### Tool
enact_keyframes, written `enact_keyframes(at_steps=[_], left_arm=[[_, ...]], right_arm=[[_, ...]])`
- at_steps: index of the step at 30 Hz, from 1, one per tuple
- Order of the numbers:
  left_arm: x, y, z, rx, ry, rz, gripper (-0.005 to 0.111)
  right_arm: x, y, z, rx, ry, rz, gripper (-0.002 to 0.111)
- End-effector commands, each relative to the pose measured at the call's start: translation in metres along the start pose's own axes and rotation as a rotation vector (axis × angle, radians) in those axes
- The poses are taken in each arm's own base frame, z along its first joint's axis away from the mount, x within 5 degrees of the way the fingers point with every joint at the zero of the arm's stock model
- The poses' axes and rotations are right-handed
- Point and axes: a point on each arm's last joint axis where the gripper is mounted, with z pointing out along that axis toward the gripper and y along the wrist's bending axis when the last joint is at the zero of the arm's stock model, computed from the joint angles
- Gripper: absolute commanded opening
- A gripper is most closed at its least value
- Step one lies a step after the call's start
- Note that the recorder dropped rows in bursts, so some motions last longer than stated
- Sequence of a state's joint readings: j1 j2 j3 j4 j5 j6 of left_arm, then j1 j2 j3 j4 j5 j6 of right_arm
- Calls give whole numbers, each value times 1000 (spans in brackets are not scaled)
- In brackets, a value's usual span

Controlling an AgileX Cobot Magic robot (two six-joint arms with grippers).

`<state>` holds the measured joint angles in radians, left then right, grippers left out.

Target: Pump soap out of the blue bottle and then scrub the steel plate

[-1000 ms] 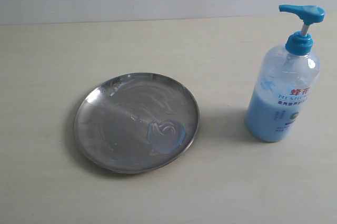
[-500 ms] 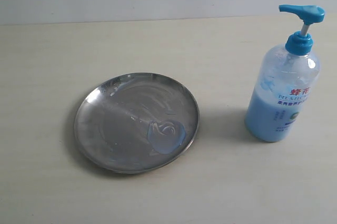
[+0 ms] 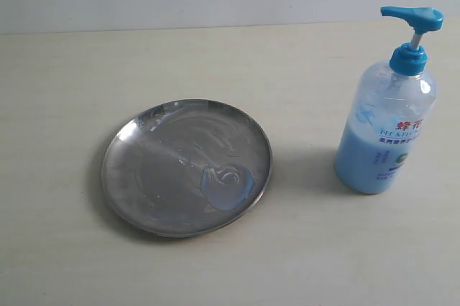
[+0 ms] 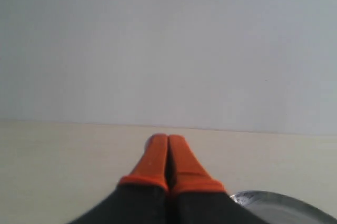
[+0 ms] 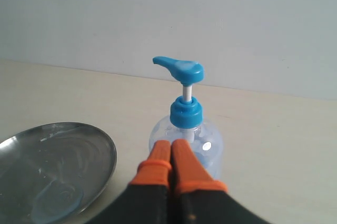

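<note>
Pooling in the steel plate (image 3: 136,169), soap (image 3: 227,188); blue bottle (image 3: 384,141) half-full.

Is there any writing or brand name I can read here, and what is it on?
"蜂花": large orange characters on the bottle's white label; the second is partly cut off by the curve.
Pale line of Latin letters just beneath: too blurred to read.
Small blue print and a round mark lower on the label: too small to read.
Plate and pump: no text.
</note>
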<state>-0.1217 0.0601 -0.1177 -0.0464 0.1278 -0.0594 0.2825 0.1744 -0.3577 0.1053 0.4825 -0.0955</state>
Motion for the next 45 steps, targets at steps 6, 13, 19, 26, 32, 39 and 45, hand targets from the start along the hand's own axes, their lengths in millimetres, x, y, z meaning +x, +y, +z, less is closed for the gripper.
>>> enact_keyframes(at_steps=[6, 13, 19, 26, 32, 39, 45], left_arm=[[36, 6, -1, -35, 52, 37, 0], [44, 7, -1, -53, 141, 49, 0], [53, 8, -3, -63, 250, 51, 0], [56, 9, -4, -66, 280, 50, 0], [56, 9, -4, -66, 280, 50, 0], [56, 9, -4, -66, 280, 50, 0], [56, 9, -4, -66, 279, 53, 0]], right_arm=[[0, 0, 2, 5, -1, -5, 0], [0, 0, 2, 5, -1, -5, 0], [0, 0, 2, 5, -1, -5, 0], [0, 0, 2, 5, -1, -5, 0], [0, 0, 2, 5, -1, -5, 0], [0, 0, 2, 5, -1, -5, 0], [2, 0, 2, 3, 18, -5, 0]])
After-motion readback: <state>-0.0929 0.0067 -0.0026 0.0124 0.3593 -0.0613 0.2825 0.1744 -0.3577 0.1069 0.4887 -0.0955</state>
